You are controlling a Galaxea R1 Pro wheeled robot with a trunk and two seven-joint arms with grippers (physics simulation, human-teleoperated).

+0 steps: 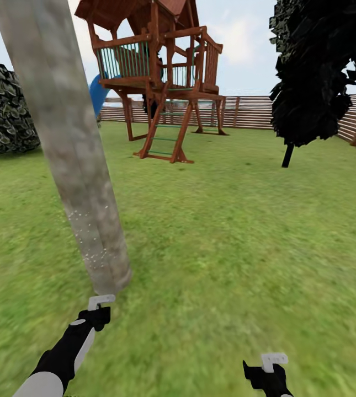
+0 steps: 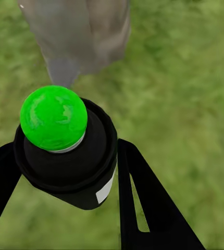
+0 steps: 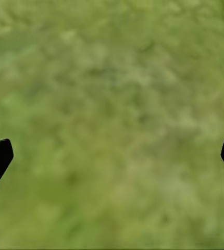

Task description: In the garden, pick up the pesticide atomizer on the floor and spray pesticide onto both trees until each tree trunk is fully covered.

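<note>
Green-capped atomizer (image 2: 65, 151) sits clenched in the left gripper (image 1: 92, 320) at lower left, nozzle aimed at the speckled trunk (image 1: 73, 154) for spraying, while the right gripper (image 1: 269, 375) hangs released.

The atomizer (image 2: 67, 151), black with a green cap, is being held between the left gripper's (image 2: 60, 172) fingers, aimed at the near-left trunk (image 1: 67, 143). White pesticide specks (image 1: 89, 231) are being shown on the trunk's lower part.

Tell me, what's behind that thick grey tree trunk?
Behind the tree trunk stretches grass, with a round bush and a wooden playhouse further back. Whatever lies directly behind it is covered.
</note>
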